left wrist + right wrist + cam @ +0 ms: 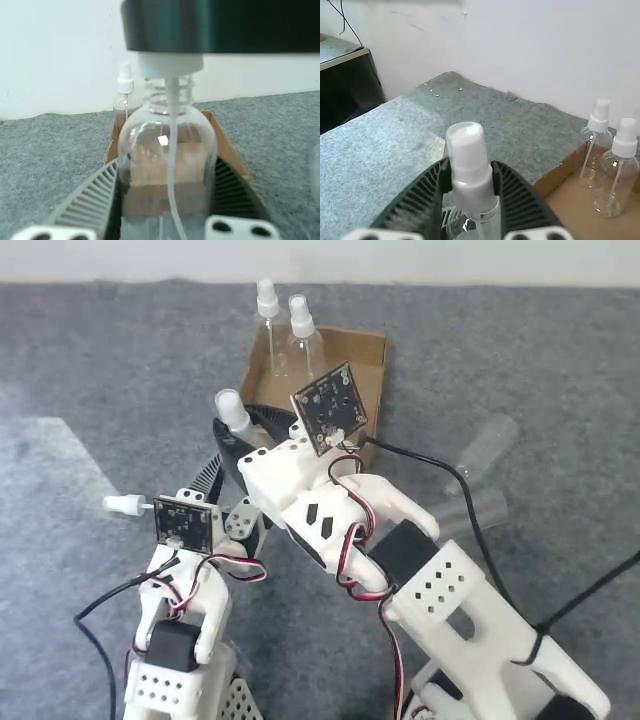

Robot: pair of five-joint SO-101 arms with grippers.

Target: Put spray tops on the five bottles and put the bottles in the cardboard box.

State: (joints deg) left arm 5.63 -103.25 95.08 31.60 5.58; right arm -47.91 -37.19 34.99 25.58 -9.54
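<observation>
The clear bottle point(150, 150) looks light, slick: left gripper point(167, 200) pinches its belly, right gripper point(470, 185) clamps the spray top point(466, 150).

The left gripper point(167, 192) has its ribbed fingers point(97, 197) closed against a clear bottle point(147, 160) standing between them. Above the fingers, the right gripper point(172, 30) holds a white spray top point(170, 64) over the bare threaded neck, with its tube point(171, 150) down inside. Beyond the fingers sits the cardboard box point(231, 150), holding a capped bottle point(125, 95).
</observation>
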